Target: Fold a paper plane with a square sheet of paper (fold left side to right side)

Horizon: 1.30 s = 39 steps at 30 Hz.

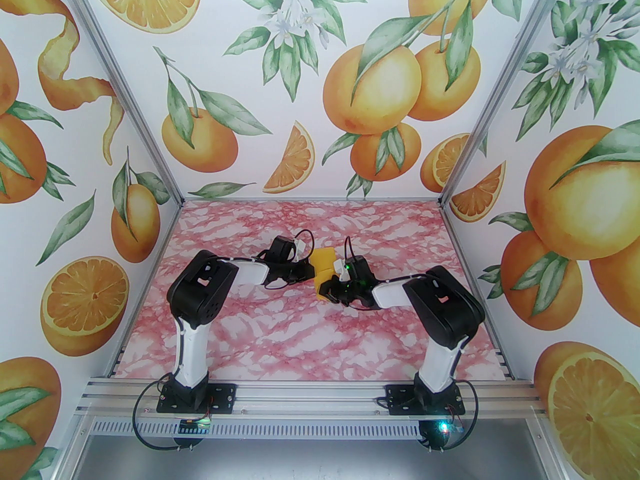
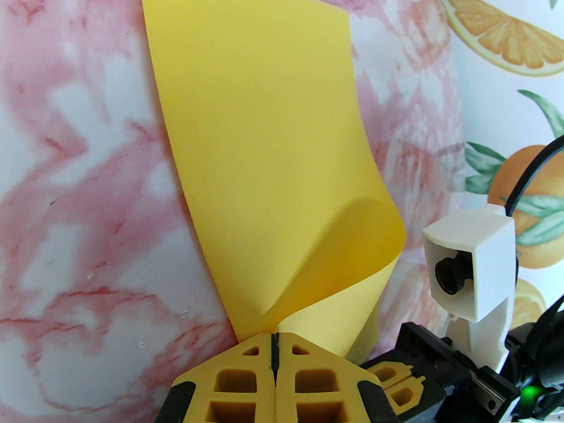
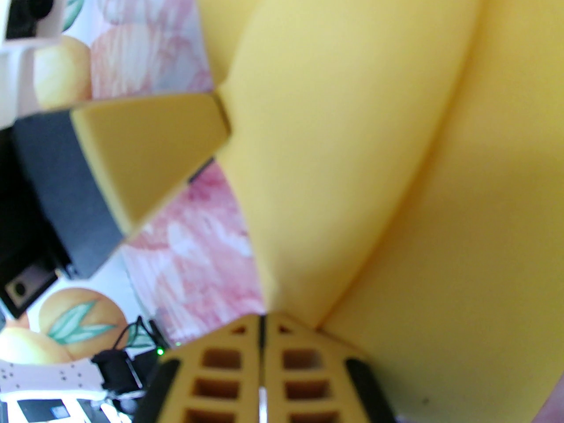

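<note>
The square sheet of paper [image 1: 325, 260] is plain yellow and lies on the middle of the pink marbled table [image 1: 280, 328], partly lifted where the grippers hold it. My left gripper [image 1: 314, 270] comes from the left and is shut on the sheet's near edge [image 2: 275, 339]. The sheet [image 2: 264, 148] lies along the table away from the fingers, its right corner curling over in a soft roll with no sharp crease. My right gripper [image 1: 327, 288] comes from the right and is shut on another edge [image 3: 262, 320], with the paper [image 3: 352, 126] bulging close above it. The two grippers nearly touch.
The right gripper's fingers [image 2: 392, 379] and its white wrist camera [image 2: 471, 271] sit just right of the left gripper. One left finger [image 3: 154, 148] shows beside the sheet in the right wrist view. Orange-print walls [image 1: 300, 93] enclose the table on three sides.
</note>
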Available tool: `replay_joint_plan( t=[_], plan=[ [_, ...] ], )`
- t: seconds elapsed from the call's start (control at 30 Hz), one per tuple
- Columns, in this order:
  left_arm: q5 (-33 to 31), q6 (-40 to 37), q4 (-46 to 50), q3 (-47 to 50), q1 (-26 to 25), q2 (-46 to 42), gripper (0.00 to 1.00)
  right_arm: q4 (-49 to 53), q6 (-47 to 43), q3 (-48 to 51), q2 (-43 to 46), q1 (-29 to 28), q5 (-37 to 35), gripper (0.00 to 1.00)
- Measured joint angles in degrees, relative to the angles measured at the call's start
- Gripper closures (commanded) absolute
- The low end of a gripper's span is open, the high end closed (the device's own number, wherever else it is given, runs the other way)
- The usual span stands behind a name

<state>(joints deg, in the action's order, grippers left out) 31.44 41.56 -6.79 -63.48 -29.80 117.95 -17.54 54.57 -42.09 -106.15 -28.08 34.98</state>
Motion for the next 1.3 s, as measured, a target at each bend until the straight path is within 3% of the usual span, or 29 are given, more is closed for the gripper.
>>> replay_joint_plan(
  t=[1.3],
  plan=[
    [0.07,-1.03,3.78,-2.05,0.17,0.61,1.0,5.33,-4.07,-0.66,1.68,-1.55,-2.23,0.98]
  ],
)
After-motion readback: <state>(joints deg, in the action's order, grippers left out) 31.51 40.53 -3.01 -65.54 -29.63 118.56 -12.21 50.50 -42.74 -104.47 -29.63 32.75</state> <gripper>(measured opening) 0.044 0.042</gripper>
